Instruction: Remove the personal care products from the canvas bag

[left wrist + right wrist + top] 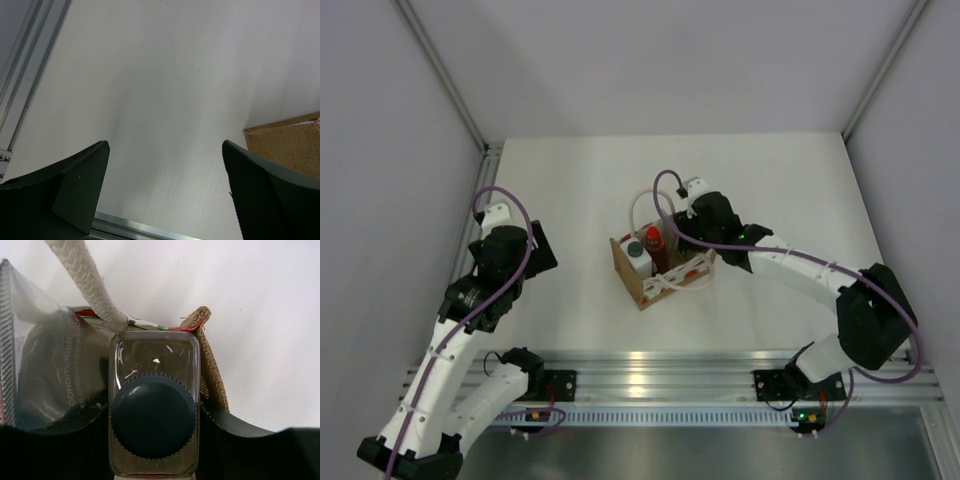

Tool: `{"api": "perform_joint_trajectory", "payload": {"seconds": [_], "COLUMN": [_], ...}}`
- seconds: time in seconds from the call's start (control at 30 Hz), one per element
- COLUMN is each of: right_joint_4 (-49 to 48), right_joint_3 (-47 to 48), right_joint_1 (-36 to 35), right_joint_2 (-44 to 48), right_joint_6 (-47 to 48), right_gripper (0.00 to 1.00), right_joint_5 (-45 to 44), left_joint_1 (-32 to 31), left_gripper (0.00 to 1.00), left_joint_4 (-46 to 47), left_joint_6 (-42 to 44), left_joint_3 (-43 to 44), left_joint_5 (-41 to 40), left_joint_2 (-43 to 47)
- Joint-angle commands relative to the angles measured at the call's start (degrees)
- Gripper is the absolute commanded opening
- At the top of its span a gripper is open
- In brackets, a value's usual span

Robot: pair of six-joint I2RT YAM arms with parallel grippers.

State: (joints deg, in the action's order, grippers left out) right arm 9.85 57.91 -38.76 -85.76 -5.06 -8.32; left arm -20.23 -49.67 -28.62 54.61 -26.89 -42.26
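The canvas bag [658, 275] stands mid-table with one white rope handle up and the other down over the front. Inside it the white bottle with a grey cap [637, 251] and the red bottle [653, 240] stand upright. My right gripper [680, 238] reaches into the bag's far right side. In the right wrist view it [152, 412] is shut on the clear bottle with the dark cap [153, 365], fingers on both sides. A translucent tube marked "conditioner" [50, 370] lies against the bottle's left. My left gripper [538, 250] is open and empty over bare table left of the bag, whose corner shows in its view [292, 147].
A rope handle [87, 282] crosses above the tube, and the bag's woven rim [210, 355] is right of the bottle. Grey walls enclose the table on three sides. An aluminium rail [650, 365] runs along the near edge by the arm bases.
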Motion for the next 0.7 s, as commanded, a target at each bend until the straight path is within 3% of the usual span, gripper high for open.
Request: {"api": "perform_joint_trajectory", "payload": {"seconds": [0.0, 0.67], "right_joint_4": [-6.4, -5.8], "right_joint_3": [-0.8, 2.1], "right_joint_1": [1.4, 2.4], "right_joint_2": [6.8, 13.9], "right_joint_6": [-2.2, -1.3], "right_gripper": [0.0, 0.0], "right_joint_5": [-4.3, -4.3], "left_joint_1": [0.3, 0.3], "left_gripper": [0.99, 0.99], "left_joint_4": [2.1, 2.1], "left_joint_6": [-0.5, -0.5], "left_joint_3": [0.0, -0.1], "left_joint_5": [-0.8, -0.7], "left_joint_2": [0.6, 1.3]}}
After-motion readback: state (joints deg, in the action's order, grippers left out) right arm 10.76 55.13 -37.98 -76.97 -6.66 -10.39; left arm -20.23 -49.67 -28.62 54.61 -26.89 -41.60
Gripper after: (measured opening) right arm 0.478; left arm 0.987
